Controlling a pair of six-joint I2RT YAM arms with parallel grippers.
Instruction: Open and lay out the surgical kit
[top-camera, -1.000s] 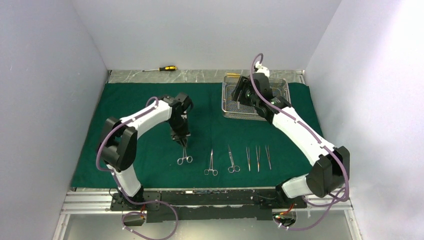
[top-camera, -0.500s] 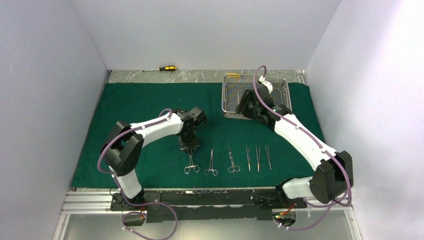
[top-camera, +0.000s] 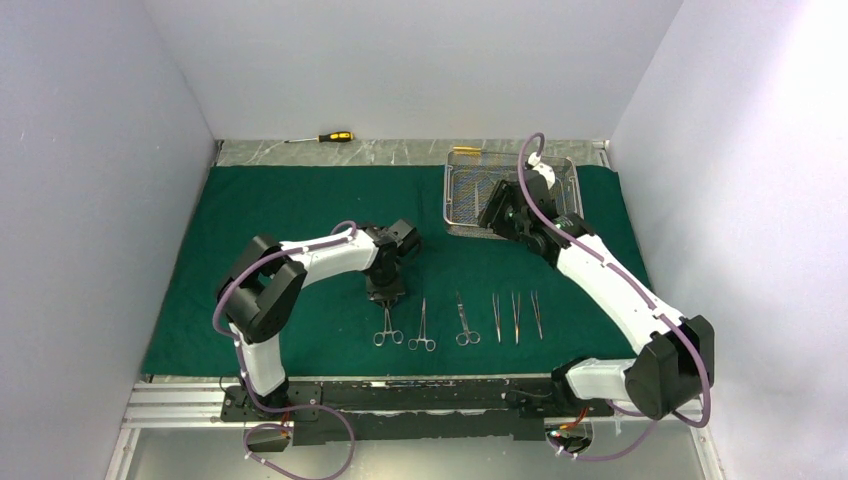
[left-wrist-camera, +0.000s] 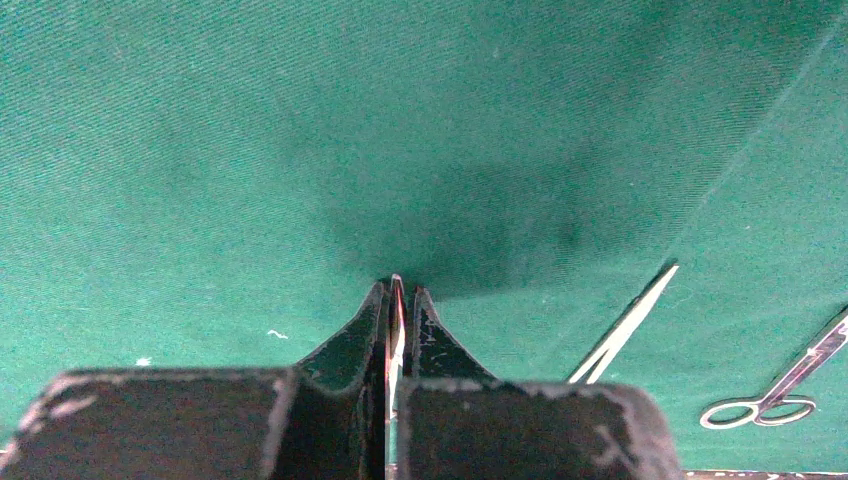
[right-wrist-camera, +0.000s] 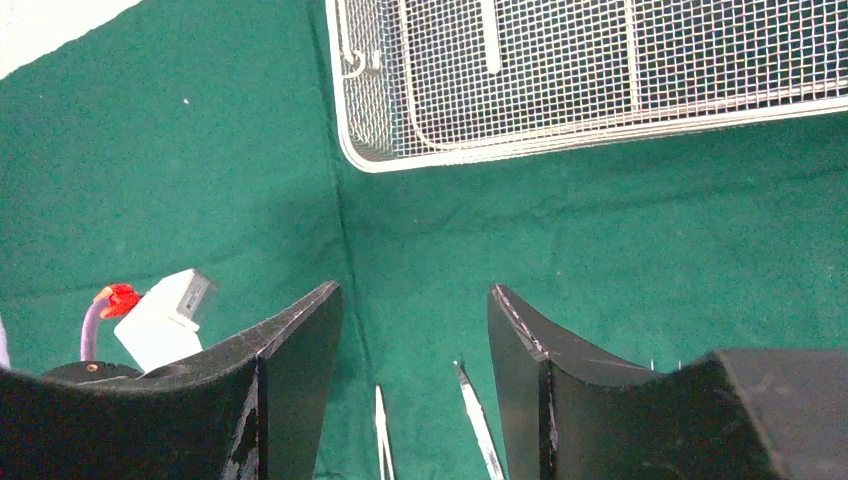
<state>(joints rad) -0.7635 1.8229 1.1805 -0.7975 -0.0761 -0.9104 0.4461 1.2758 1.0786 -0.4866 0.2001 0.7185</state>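
Note:
The dark green cloth (top-camera: 280, 210) lies spread over the table, with the silver wire-mesh tray (top-camera: 510, 195) on it at the back right. My left gripper (top-camera: 385, 292) is shut on the tip end of a ring-handled clamp (top-camera: 385, 328), whose rings reach toward the near edge. In the left wrist view a thin steel blade (left-wrist-camera: 396, 318) shows pinched between the jaws, low over the cloth (left-wrist-camera: 300, 150). Two more ring-handled instruments (top-camera: 421, 326) (top-camera: 465, 320) and three tweezers (top-camera: 516, 315) lie in a row to the right. My right gripper (right-wrist-camera: 415, 295) hangs open and empty just in front of the tray (right-wrist-camera: 520, 80).
A yellow-and-black screwdriver (top-camera: 325, 137) lies on the bare strip behind the cloth, and a second yellow handle (top-camera: 468, 150) shows behind the tray. Grey walls close in the left, back and right. Two instrument tips (right-wrist-camera: 476, 415) point up below my right gripper.
The left arm has carried the clamp right and toward the near edge, into line with the row. The right gripper has drawn back out of the tray to the cloth in front of it.

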